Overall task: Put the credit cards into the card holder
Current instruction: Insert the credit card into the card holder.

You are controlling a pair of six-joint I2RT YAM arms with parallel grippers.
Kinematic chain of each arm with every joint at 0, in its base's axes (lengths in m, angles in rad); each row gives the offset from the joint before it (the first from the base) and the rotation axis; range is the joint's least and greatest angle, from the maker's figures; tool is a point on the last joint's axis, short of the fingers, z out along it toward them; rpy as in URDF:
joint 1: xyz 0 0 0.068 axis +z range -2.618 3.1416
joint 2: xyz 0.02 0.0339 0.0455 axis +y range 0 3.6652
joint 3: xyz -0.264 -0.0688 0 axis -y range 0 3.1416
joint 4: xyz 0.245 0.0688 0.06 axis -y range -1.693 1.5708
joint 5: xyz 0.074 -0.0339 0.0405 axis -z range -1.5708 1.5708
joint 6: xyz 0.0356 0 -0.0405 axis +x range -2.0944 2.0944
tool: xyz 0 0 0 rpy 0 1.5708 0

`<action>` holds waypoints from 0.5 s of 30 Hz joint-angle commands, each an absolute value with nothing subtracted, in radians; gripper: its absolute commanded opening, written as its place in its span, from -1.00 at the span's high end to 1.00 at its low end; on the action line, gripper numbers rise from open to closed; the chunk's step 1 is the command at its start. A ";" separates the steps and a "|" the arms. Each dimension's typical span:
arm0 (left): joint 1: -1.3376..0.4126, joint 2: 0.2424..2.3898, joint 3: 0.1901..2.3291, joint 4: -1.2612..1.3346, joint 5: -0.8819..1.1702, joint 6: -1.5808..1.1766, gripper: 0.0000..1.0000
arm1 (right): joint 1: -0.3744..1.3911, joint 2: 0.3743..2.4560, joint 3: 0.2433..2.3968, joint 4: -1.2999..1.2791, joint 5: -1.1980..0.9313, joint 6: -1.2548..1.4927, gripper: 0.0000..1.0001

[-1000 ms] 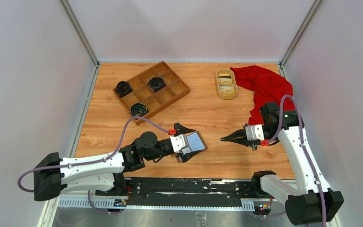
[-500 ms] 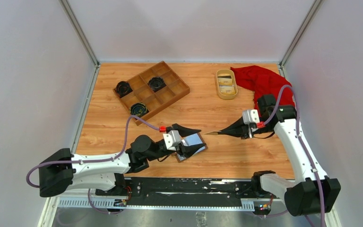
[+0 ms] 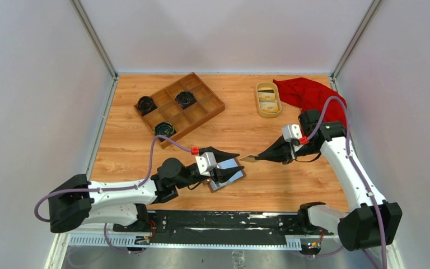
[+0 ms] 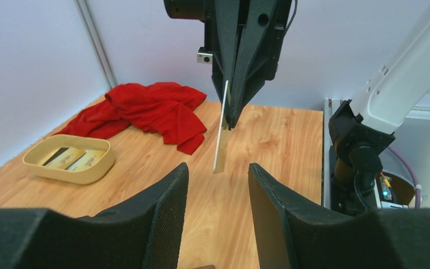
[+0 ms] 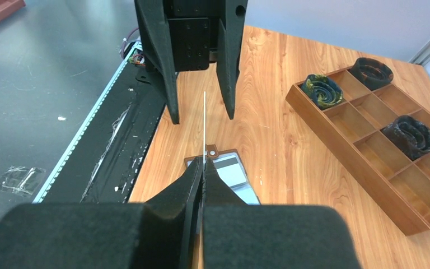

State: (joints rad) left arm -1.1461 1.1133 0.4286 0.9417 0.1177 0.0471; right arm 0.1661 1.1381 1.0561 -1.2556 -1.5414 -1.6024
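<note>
Right claw [image 5: 203, 168] pinched shut on one credit card [image 5: 204, 126], held edge-on, aimed into my half-open, empty left claw [image 4: 217, 168] | card holder [image 5: 224, 174] lies open on bench [image 3: 269, 185] just below both claws | risk: card tip strikes a left finger or misses the pocket, then bends or slips.

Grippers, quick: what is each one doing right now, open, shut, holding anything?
Left gripper: open, nothing between its fingers.
Right gripper: shut on a credit card, held edge-on.
</note>
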 commanded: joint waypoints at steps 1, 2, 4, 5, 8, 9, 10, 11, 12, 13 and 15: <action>-1.117 1.129 0.451 1.002 0.146 0.013 0.05 | 0.193 1.151 1.081 -1.256 -1.647 -1.579 1.00; -1.113 1.130 0.451 1.008 0.156 0.008 0.09 | 0.196 1.155 1.080 -1.255 -1.646 -1.576 1.00; -1.111 1.132 0.452 1.011 0.170 0.005 0.16 | 0.199 1.165 1.081 -1.252 -1.643 -1.569 1.00; -1.108 1.133 0.454 1.011 0.178 0.005 0.18 | 0.200 1.170 1.082 -1.252 -1.643 -1.567 1.00; -1.103 1.143 0.453 1.020 0.213 -0.012 0.28 | 0.209 1.183 1.085 -1.249 -1.640 -1.556 1.00; -1.100 1.148 0.454 1.022 0.228 -0.022 0.38 | 0.210 1.189 1.087 -1.248 -1.640 -1.550 1.00; -1.094 1.153 0.456 1.020 0.240 -0.032 0.57 | 0.212 1.193 1.089 -1.246 -1.641 -1.545 1.00; -1.087 1.157 0.458 1.017 0.254 -0.045 0.80 | 0.213 1.196 1.090 -1.246 -1.643 -1.541 1.00; -1.081 1.161 0.458 1.016 0.262 -0.058 0.99 | 0.214 1.199 1.091 -1.245 -1.643 -1.536 1.00; -1.074 1.162 0.454 1.015 0.266 -0.078 1.00 | 0.213 1.204 1.092 -1.242 -1.643 -1.530 1.00; -1.058 1.157 0.443 1.014 0.258 -0.131 1.00 | 0.215 1.209 1.091 -1.238 -1.643 -1.517 0.90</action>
